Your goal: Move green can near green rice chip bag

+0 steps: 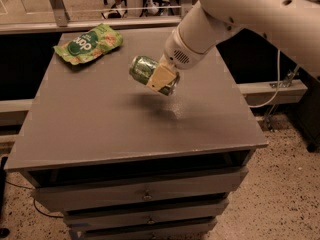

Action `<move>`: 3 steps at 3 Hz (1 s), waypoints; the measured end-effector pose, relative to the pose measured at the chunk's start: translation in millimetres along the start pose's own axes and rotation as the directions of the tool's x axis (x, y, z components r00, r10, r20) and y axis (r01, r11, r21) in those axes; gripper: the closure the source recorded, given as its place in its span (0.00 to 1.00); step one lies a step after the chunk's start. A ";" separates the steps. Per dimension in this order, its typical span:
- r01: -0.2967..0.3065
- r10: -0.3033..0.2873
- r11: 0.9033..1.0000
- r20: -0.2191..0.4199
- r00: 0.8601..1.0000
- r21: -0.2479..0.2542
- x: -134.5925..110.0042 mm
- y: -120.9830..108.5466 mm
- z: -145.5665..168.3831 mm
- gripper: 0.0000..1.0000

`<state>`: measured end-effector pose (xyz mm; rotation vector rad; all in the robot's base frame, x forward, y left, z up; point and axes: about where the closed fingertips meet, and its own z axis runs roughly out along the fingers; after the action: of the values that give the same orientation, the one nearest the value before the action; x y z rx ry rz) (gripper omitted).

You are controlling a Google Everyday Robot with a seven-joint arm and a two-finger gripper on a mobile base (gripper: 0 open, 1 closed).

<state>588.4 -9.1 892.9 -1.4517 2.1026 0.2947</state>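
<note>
The green can (143, 69) hangs on its side above the middle of the grey table top (100, 124). My gripper (159, 78) is shut on the green can, with a tan finger pad (161, 77) across its right half. The white arm reaches in from the upper right. The green rice chip bag (87, 43) lies flat at the far left corner of the table, well to the left of and behind the can. The can casts a shadow on the table below it.
The table is a drawer cabinet with several drawers (145, 191) at its front. A low ledge (270, 89) and a cable (272, 91) run to the right. Speckled floor (280, 194) lies around the cabinet.
</note>
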 end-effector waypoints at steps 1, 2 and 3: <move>0.024 -0.025 1.000 0.073 0.997 0.014 -34.4 -14.1 17.3 1.00; 0.039 -0.043 0.999 0.158 0.986 0.031 -68.7 -27.6 36.8 1.00; 0.050 -0.063 0.997 0.257 0.964 0.055 -104.3 -48.9 57.7 1.00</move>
<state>678.2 81.6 910.6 -1.3628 1.8437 0.3869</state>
